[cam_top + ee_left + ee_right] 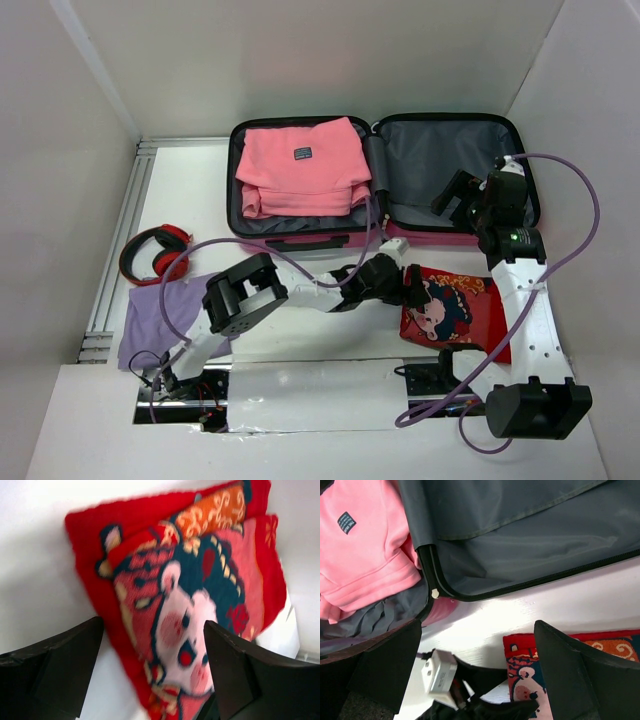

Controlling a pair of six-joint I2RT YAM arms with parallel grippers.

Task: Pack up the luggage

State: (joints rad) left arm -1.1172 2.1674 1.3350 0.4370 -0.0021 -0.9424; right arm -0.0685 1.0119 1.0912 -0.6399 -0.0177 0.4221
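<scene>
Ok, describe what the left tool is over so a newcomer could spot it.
Start at the open luggage at the back of the table. Just in front of its empty right half lies a folded red knitted cloth, under the left tool. It alone bears a cartoon face; the purple cloth and red headphones far left are plain.

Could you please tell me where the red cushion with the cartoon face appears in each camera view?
Top view: the red cushion lies on the table, right of centre, in front of the suitcase.
Left wrist: the red cushion fills the centre, between the fingers.
Right wrist: red cushion corner, bottom right.
Shared landmark: the suitcase's black rim, in the top and right wrist views only.
</scene>
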